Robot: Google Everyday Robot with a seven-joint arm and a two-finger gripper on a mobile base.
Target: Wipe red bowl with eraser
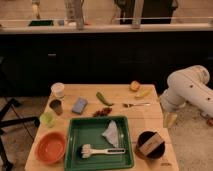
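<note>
The red bowl point(50, 147) stands empty at the table's front left corner. The tan eraser point(151, 144) lies inside a dark glossy bowl point(142, 138) at the front right corner. My gripper point(170, 119) hangs off the table's right edge, pointing down, just behind and to the right of the dark bowl. It is open and holds nothing. The white arm point(187, 89) reaches in from the right, far from the red bowl.
A green tray point(80, 131) in the front middle holds a white-handled brush point(102, 151) and a white cloth point(112, 134). Behind it lie a blue-grey sponge point(79, 105), three cups point(58, 90), a green pepper point(103, 98), a fork point(135, 105) and fruit point(134, 85). A dark counter stands behind.
</note>
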